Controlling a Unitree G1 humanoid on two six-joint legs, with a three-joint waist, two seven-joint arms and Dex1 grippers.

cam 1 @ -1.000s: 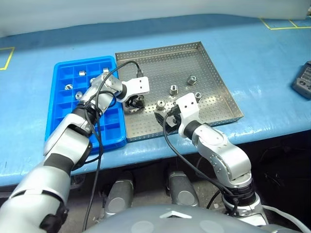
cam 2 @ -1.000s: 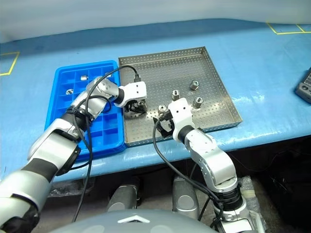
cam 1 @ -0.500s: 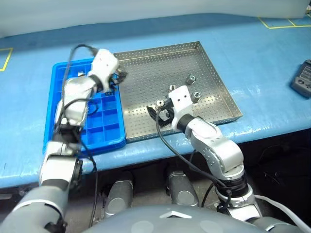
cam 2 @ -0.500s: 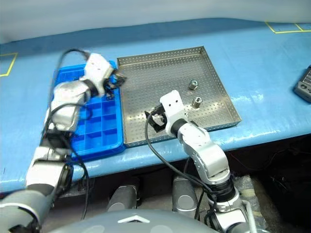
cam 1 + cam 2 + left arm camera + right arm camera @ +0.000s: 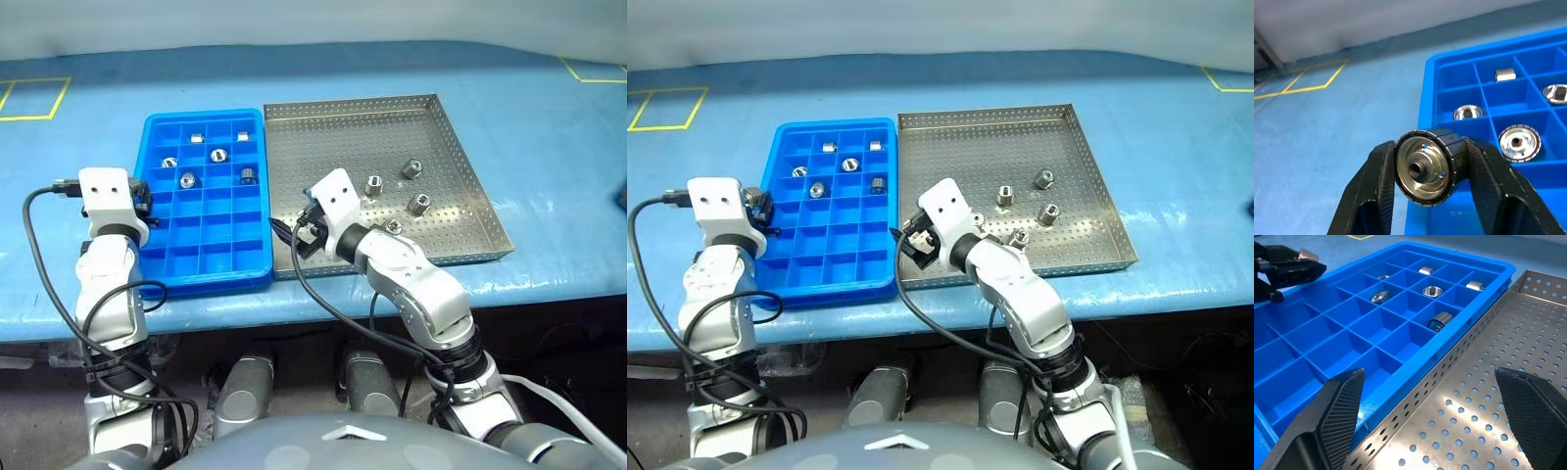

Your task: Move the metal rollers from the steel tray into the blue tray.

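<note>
on the blue table (image 5: 549, 127): steel tray (image 5: 333, 127) set just right of the blue tray (image 5: 206, 264), rims side by side. four metal rollers (image 5: 412, 168) lying loose in the steel tray's right half; six more sitting in compartments in the blue tray's far rows. left gripper (image 5: 1425, 169) at the blue tray's outer left edge, clamped on one roller (image 5: 1424, 167), open end facing the wrist camera. right gripper (image 5: 1430, 382) spread wide, nothing between the fingers, poised over the near left part of the steel tray by the seam between the trays.
</note>
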